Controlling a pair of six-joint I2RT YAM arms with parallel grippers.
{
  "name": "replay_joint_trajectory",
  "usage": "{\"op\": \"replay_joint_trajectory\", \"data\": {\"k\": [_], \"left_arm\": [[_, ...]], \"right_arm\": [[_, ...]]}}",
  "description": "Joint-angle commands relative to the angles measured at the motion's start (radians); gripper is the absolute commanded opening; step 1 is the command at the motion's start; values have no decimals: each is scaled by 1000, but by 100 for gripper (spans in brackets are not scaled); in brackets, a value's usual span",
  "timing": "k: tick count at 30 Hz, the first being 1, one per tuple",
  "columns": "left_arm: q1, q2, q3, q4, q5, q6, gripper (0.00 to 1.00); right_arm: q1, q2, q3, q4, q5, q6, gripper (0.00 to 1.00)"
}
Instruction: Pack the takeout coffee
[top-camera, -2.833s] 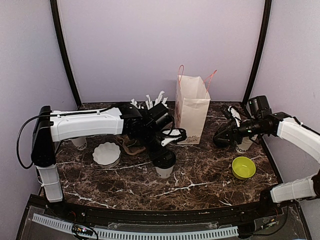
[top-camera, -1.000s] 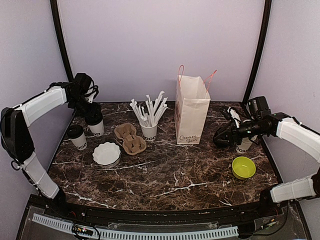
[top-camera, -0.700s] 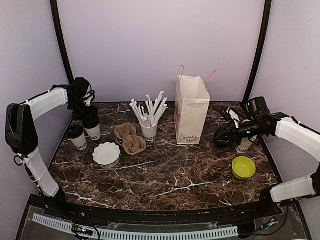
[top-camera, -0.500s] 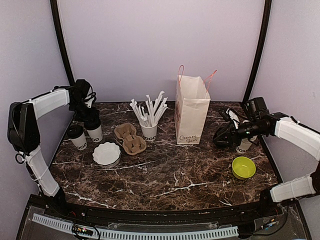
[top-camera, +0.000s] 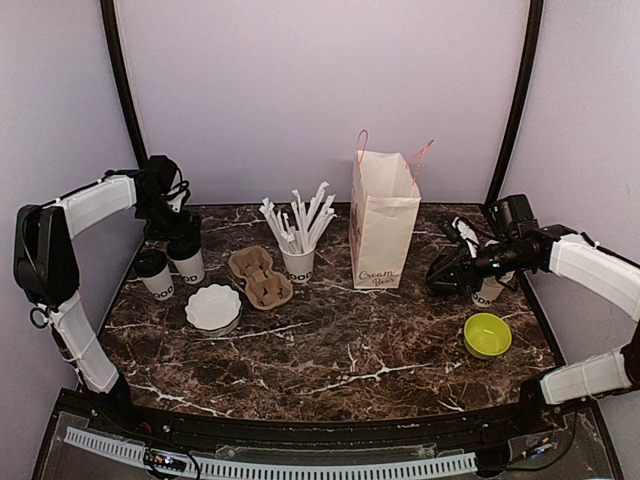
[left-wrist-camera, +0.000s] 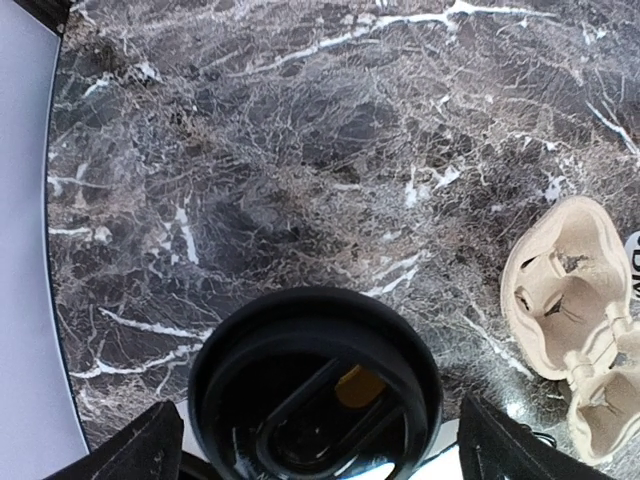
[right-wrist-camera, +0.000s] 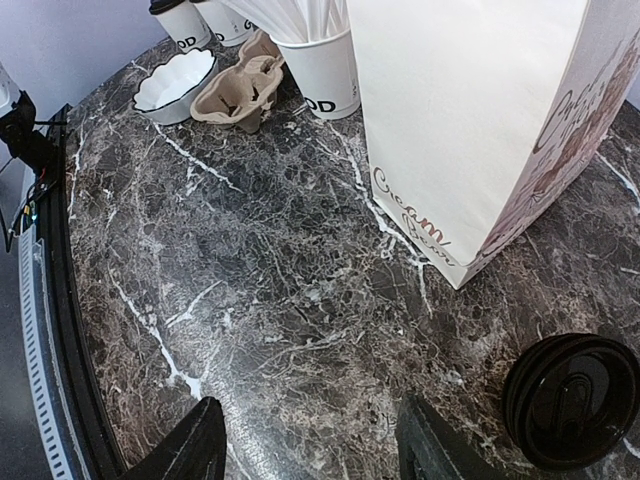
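Two takeout coffee cups with black lids stand at the far left. My left gripper (top-camera: 184, 243) is down over the nearer-centre cup (top-camera: 189, 268), open around it just under its lid (left-wrist-camera: 315, 385), fingers (left-wrist-camera: 140, 455) on either side. The cup rests on the table. The other cup (top-camera: 155, 276) stands just left of it, and both show far off in the right wrist view (right-wrist-camera: 180, 25). My right gripper (top-camera: 442, 277) is open and empty, low over the table right of the paper bag (top-camera: 383, 225); its wrist view (right-wrist-camera: 310, 435) shows only marble between the fingers.
A brown cup carrier (top-camera: 260, 277) (left-wrist-camera: 570, 320) and a white scalloped bowl (top-camera: 213, 307) lie right of the cups. A cup of wrapped straws (top-camera: 298, 262) stands left of the bag. A white cup (top-camera: 488, 292), black lids (right-wrist-camera: 570, 400) and a green bowl (top-camera: 487, 335) are at right.
My left arm swung from the table's centre to the far left with the lidded cup and lowered it beside the other cup. The right arm barely moved.
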Motion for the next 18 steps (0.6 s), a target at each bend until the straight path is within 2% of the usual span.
{"op": "replay_joint_trajectory", "data": {"k": [1, 4, 7, 11, 13, 16, 17, 18], "left_arm": [[-23, -122, 43, -13, -31, 20, 99], [-83, -173, 52, 1, -69, 51, 99], [-194, -241, 45, 63, -95, 126, 99], [-271, -329, -11, 202, 6, 146, 99], [-276, -390, -81, 322, 105, 107, 99], [-278, -502, -215, 614, 243, 72, 99], [-280, -526, -296, 673, 275, 67, 99], [-283, -575, -385, 815, 341, 68, 99]], "right_arm": [[-3, 2, 26, -8, 3, 3, 59], [-4, 11, 61, -45, 5, -4, 59], [-4, 18, 123, -115, -2, -34, 59], [-4, 26, 214, -185, 18, -46, 59], [-4, 32, 281, -238, 30, -64, 58], [-4, 37, 363, -275, 86, -76, 57], [-4, 39, 382, -276, 111, -75, 56], [-4, 44, 400, -276, 136, -74, 55]]}}
